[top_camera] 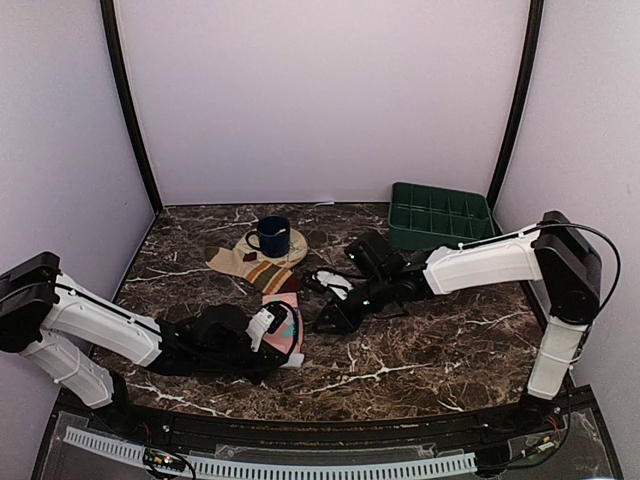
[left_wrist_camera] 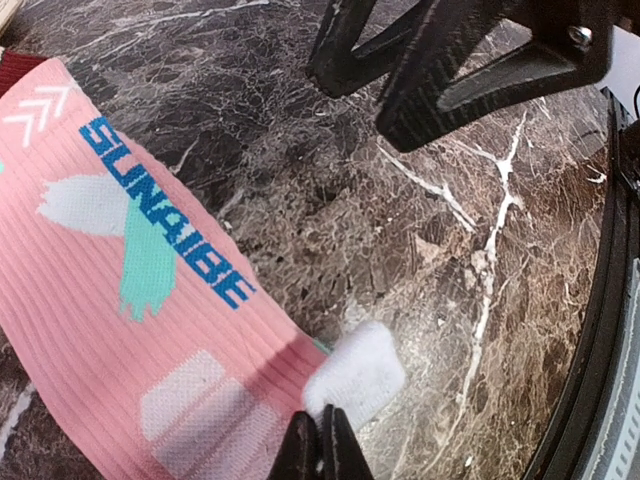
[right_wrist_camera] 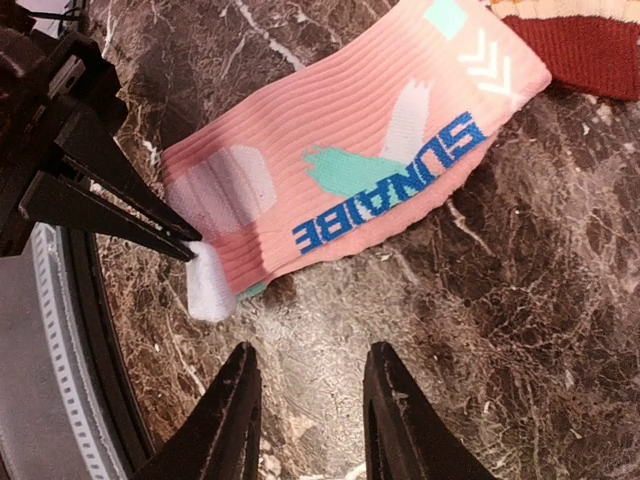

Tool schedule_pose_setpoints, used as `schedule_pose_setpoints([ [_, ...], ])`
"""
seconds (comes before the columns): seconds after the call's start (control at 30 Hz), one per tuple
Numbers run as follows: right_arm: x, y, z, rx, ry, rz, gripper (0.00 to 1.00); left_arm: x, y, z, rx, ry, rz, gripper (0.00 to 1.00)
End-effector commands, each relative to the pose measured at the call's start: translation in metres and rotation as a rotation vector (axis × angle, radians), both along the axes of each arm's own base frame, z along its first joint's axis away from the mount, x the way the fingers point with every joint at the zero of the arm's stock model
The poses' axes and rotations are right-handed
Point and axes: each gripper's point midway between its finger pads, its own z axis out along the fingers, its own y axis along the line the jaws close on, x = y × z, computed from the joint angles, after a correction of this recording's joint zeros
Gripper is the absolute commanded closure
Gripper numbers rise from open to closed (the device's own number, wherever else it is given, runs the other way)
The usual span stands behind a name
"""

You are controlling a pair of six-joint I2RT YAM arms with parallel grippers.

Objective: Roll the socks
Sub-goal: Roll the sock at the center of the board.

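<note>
L hand (left_wrist_camera: 320,435) pinches white tip of pink sock (left_wrist_camera: 110,330); R hand (right_wrist_camera: 310,400) part-open, empty, near it.

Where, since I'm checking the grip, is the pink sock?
In the top view the pink sock lies left of centre, white end pinched by the left gripper, striped sock just beyond.

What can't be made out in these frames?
- Left wrist view: left claw cut by the bottom edge; depth of its pinch on the pink sock unclear.
- Top view: left arm covers part of that sock.
- Right wrist view: striped sock cut off by the top edge.
- Top view: green tray contents too small to tell.
</note>
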Motion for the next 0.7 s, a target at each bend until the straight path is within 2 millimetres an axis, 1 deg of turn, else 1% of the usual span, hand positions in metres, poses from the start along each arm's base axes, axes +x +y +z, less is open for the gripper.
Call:
schedule_pose_setpoints([
  [0.0,0.007,0.010,0.017,0.045,-0.200,-0.062,0.68,-0.001,0.002,-0.009,0.059,0.078,0.038,1.00],
  [0.1,0.004,0.008,0.016,0.014,-0.291,-0.076,0.67,-0.001,0.008,-0.014,0.092,0.110,0.074,1.00],
  [0.13,0.000,0.008,0.014,0.008,-0.309,-0.069,0.67,-0.001,0.010,-0.015,0.096,0.121,0.093,1.00],
  [0.27,-0.023,0.014,0.017,0.044,-0.324,-0.025,0.67,0.001,0.020,-0.016,0.109,0.139,0.153,1.00],
  [0.3,-0.010,0.008,0.017,-0.001,-0.435,-0.056,0.67,0.001,0.022,-0.016,0.111,0.143,0.165,1.00],
  [0.37,-0.013,0.008,0.017,-0.009,-0.484,-0.047,0.66,0.002,0.026,-0.017,0.118,0.149,0.188,1.00],
  [0.47,-0.022,0.011,0.019,-0.013,-0.545,-0.016,0.65,0.002,0.030,-0.018,0.127,0.160,0.213,1.00],
  [0.67,-0.037,0.016,0.020,-0.019,-0.635,0.038,0.63,0.003,0.030,-0.018,0.116,0.167,0.225,1.00],
])
